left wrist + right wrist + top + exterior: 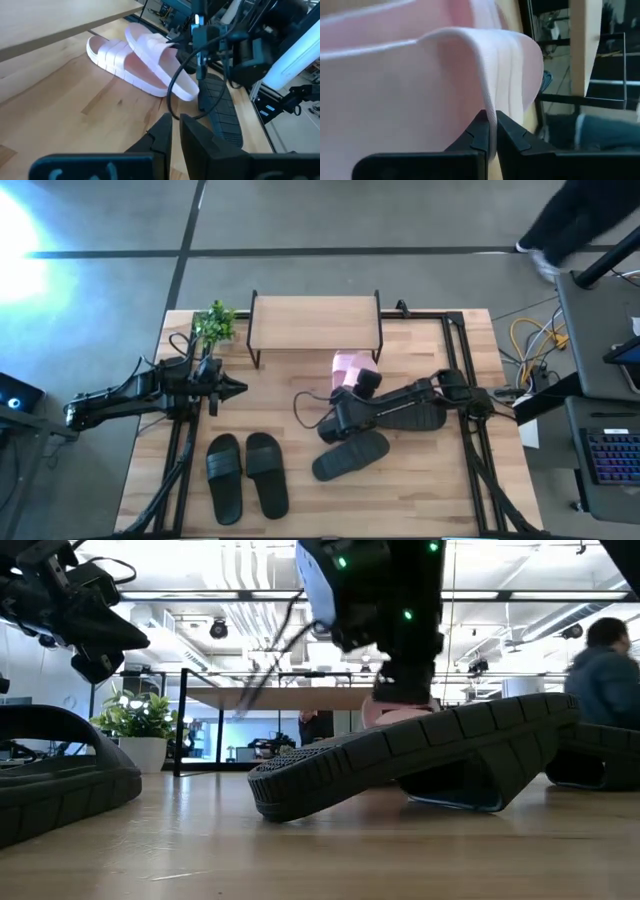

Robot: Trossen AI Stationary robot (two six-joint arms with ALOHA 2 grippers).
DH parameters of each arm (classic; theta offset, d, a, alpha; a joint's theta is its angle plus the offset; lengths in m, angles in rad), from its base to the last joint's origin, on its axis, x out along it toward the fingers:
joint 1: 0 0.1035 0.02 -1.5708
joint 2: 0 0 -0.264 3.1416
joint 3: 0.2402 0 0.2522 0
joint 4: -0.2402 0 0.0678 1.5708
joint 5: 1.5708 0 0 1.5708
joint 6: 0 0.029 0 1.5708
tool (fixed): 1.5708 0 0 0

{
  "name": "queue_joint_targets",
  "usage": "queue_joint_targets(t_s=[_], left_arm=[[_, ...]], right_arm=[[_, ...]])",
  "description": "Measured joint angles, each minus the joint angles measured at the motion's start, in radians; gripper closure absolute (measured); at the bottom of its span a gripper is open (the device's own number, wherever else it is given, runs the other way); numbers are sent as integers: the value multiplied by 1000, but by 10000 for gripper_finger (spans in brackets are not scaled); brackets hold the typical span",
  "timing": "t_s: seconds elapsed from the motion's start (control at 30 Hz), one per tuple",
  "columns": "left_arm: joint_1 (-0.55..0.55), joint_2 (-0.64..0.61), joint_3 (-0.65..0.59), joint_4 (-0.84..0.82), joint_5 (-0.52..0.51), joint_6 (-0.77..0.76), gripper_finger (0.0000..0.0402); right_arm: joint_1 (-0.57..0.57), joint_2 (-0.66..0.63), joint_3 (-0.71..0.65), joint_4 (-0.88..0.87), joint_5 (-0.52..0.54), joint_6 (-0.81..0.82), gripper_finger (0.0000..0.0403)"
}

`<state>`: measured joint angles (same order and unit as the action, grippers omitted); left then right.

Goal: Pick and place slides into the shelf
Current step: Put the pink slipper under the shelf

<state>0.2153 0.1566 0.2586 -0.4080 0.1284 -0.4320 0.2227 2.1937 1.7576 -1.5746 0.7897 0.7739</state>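
Right gripper (490, 131) clamped on pink slide (420, 85) strap; left gripper (175, 132) closed, empty; four black slides (247, 475).

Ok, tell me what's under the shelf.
One pink slide lies partly under the shelf; the second leans on it, its strap pinched by the right gripper. Further under is hidden.

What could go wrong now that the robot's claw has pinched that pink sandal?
The right gripper holds the light pink slide sandal only by the thin edge of its broad strap, so it might slip out when lifted. The second pink sandal lies against it and could get dragged along. The black ribbed sandals sit just under that arm and may be bumped.
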Motion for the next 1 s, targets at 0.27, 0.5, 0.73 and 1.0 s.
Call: queue_joint_targets(t_s=[0.27,0.5,0.73,1.0], left_arm=[[1,1,0,0,0,-2,380],[1,1,0,0,-3,-2,380],[1,0,0,0,-2,-2,380],[1,0,0,-2,-2,-2,380]], right_arm=[[37,-52,50,5,68,24,390],[31,-119,-22,2,40,14,391],[26,-151,-143,2,2,30,391],[28,-153,-193,5,-4,35,391]])
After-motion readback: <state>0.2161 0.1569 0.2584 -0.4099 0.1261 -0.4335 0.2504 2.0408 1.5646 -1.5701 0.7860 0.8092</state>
